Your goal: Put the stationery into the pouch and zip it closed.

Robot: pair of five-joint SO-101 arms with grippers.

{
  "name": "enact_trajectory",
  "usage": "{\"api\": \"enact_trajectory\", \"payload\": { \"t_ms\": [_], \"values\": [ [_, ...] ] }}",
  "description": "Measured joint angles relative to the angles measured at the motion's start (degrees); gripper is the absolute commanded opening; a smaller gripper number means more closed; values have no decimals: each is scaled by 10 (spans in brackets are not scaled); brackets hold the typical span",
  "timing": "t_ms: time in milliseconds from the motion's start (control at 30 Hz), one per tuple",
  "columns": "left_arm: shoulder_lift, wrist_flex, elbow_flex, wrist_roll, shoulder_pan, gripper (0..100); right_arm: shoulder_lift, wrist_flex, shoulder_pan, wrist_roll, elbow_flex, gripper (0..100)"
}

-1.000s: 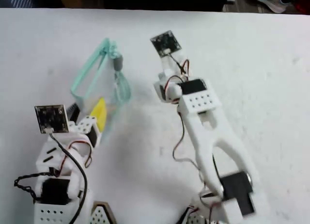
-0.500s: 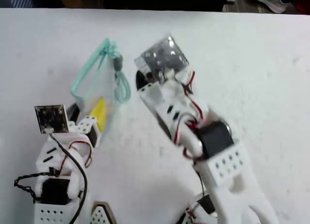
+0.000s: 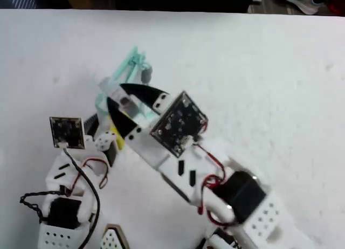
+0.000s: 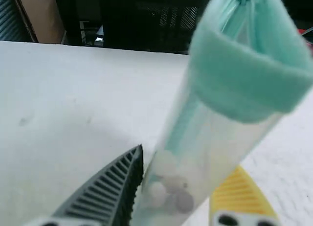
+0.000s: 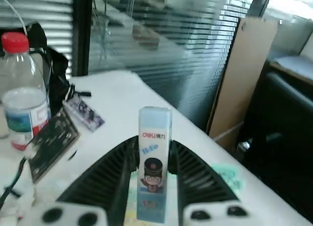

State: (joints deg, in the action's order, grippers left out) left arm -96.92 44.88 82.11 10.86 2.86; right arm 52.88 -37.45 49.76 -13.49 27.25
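Observation:
A see-through pouch [image 3: 119,76] with a teal zipper edge lies left of the table's middle. My left gripper [image 3: 105,129] is at its near end, and its grey and yellow fingers are shut on the pouch [image 4: 234,74], with the left gripper [image 4: 188,160] pinching the clear wall. My right gripper [image 3: 114,94] hangs over the pouch's mouth, shut on a light-blue eraser [image 3: 125,102]. In the right wrist view the eraser [image 5: 154,123] stands upright between the black fingers of the right gripper [image 5: 154,144]. Small pale items [image 4: 168,194] lie inside the pouch.
The white table [image 3: 259,71] stretches wide to the right and back. Behind the eraser in the right wrist view are a water bottle [image 5: 14,103], a dark board [image 5: 51,135] and a small card [image 5: 83,113]. A tan panel [image 5: 247,74] stands behind.
My right arm has swung left and toward the near edge, bringing the eraser over the pouch. The pouch's far end has shifted right, and the left gripper has moved slightly right with it.

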Motion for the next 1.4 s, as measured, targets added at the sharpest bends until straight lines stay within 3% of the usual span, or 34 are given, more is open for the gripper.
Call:
{"api": "enact_trajectory", "payload": {
  "t_ms": [267, 500, 867, 933, 1100, 1267, 1400],
  "values": [
    [0, 0, 0, 0, 1, 225, -34, 358, 1, 0, 179, 17],
    [0, 0, 0, 0, 1, 225, -142, 475, -59, 0, 188, 17],
    [0, 0, 0, 0, 1, 225, -158, 488, -75, 0, 214, 19],
    [0, 0, 0, 0, 1, 225, -158, 485, -75, 0, 214, 59],
    [0, 0, 0, 0, 1, 225, -140, 412, -50, 1, 213, 279],
    [0, 0, 0, 0, 4, 225, -97, 327, -38, 11, 196, 255],
    [0, 0, 0, 0, 2, 225, -68, 252, -51, 86, 147, 248]
  ]
}}
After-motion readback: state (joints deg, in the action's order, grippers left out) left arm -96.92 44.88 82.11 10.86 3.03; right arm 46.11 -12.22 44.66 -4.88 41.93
